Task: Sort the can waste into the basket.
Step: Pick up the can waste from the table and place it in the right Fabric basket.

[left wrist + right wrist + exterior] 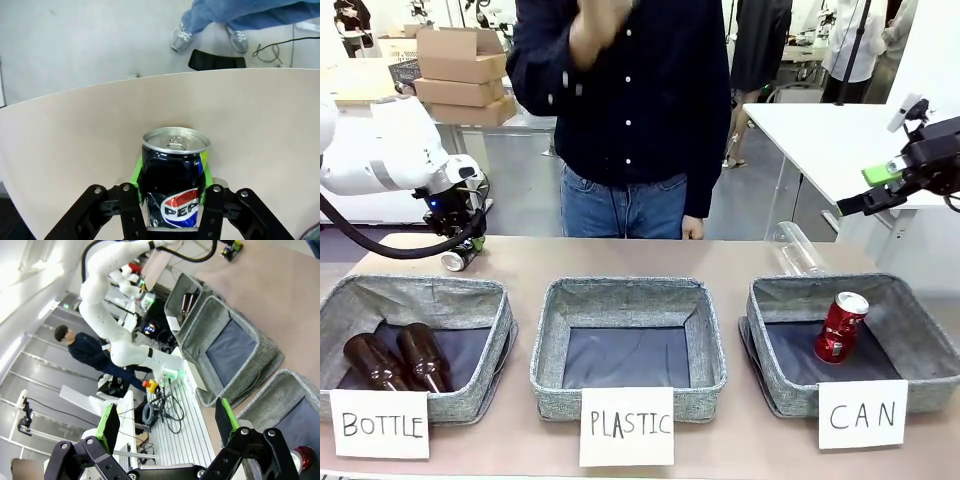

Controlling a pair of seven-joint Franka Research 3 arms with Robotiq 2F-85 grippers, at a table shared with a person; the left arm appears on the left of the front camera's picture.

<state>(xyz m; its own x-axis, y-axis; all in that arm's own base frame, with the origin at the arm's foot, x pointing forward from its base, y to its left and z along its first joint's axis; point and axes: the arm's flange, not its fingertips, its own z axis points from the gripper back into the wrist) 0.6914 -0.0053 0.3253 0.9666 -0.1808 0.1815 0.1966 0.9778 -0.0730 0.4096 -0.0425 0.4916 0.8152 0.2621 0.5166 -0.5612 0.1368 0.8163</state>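
Observation:
A black can (173, 180) with a silver top and a red-white-blue logo lies on the table, its top toward the far edge. My left gripper (172, 170) is shut on it, green pads (136, 170) pressed against both sides. From the front, this can (458, 259) and the left gripper (462, 248) are at the table's far left, behind the BOTTLE basket. A red can (841, 327) leans inside the grey basket (840, 283) carded "CAN". High at the right, my right gripper (870, 190) hangs open and holds nothing. Its wrist view shows the open right gripper (166, 419) above that basket (280, 390).
The BOTTLE basket (480, 290) at the front left holds two brown bottles (395, 360). The PLASTIC basket (628, 290) stands in the middle. A clear plastic bottle (798, 250) lies behind the CAN basket. A person (630, 100) stands at the far side.

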